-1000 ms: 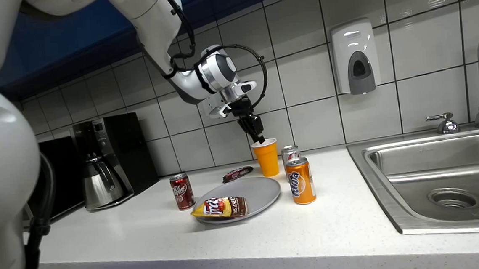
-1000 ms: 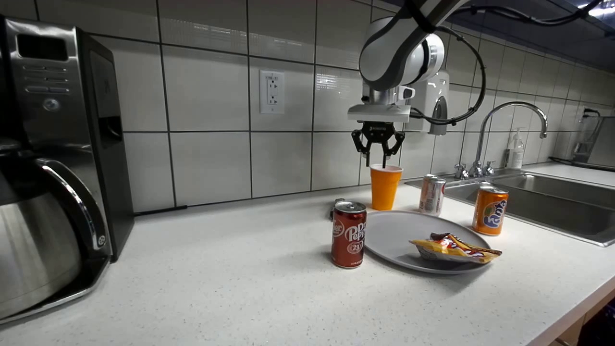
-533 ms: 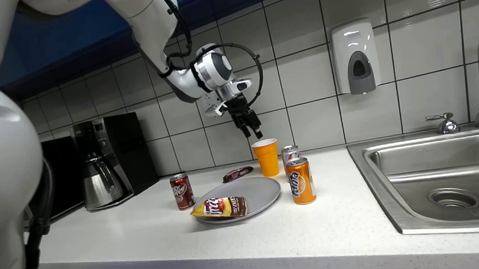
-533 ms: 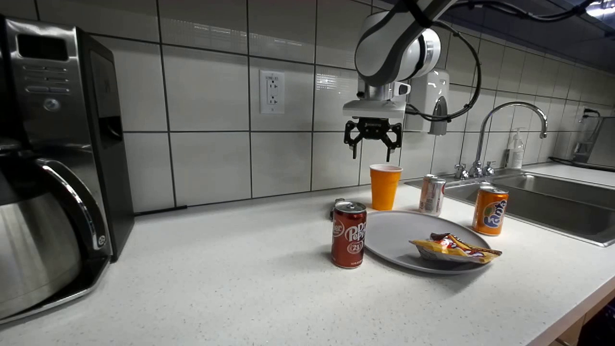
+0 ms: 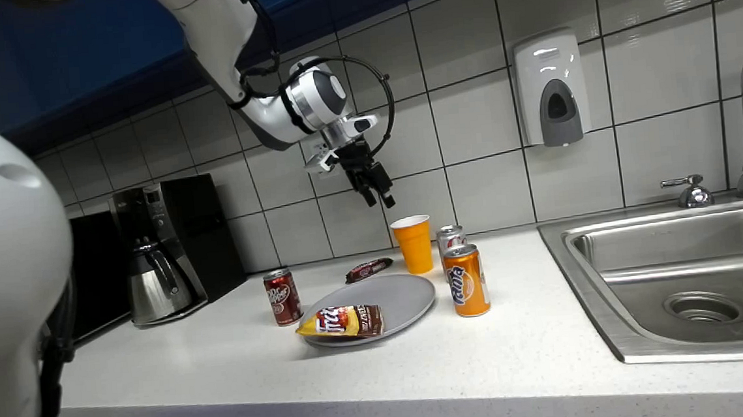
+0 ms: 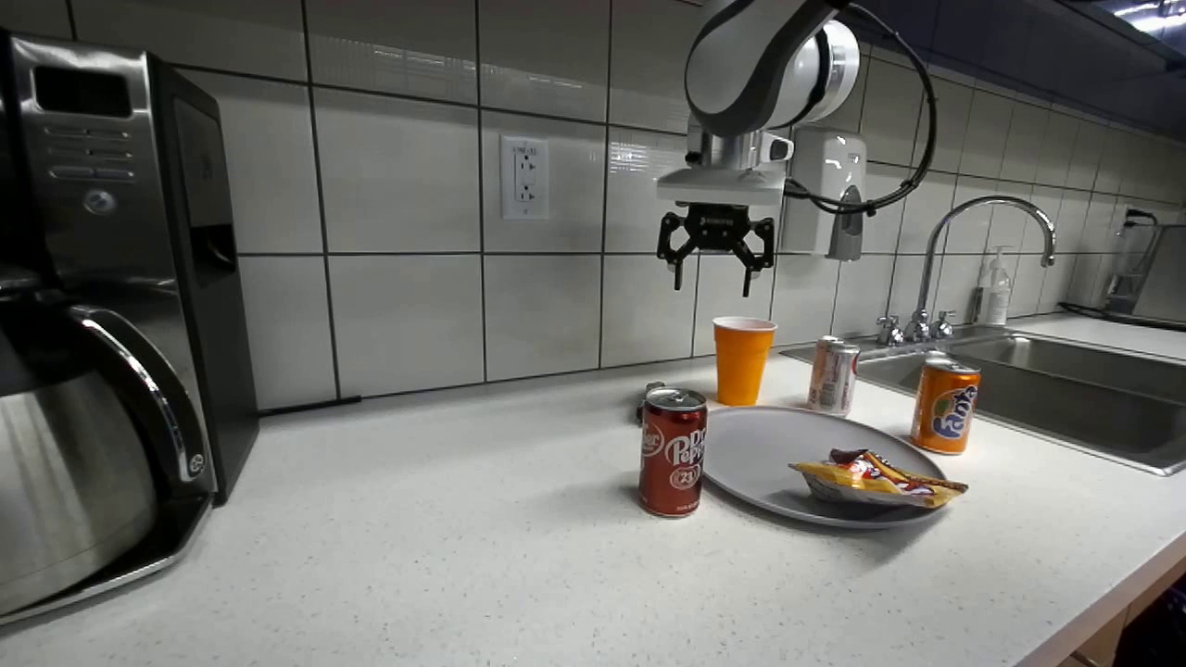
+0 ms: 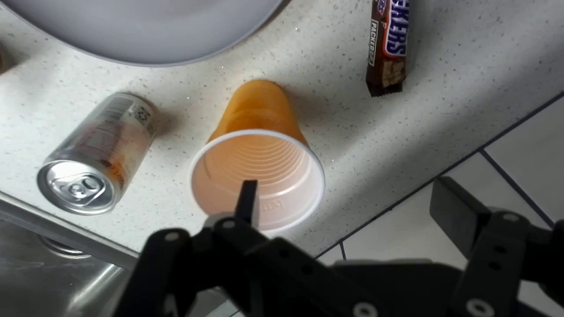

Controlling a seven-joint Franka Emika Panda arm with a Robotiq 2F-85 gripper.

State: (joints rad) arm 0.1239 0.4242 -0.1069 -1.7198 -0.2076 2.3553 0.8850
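One orange cup (image 6: 742, 364) below parted jaws; plate (image 6: 752, 446) bears snack bag (image 5: 341, 322).

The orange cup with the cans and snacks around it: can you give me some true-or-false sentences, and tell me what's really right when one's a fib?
1. The orange cup stands upright on the counter. True.
2. The cup is being held tight. False: the gripper is open, higher than the cup and not touching it.
3. A snack bag lies on the gray plate. True.
4. Every can lies on its side. False: the Dr Pepper can and the Fanta can stand upright.
5. The brown candy bar lies off the plate. True.
6. The Fanta can sits in the sink. False: it stands on the counter beside the plate.
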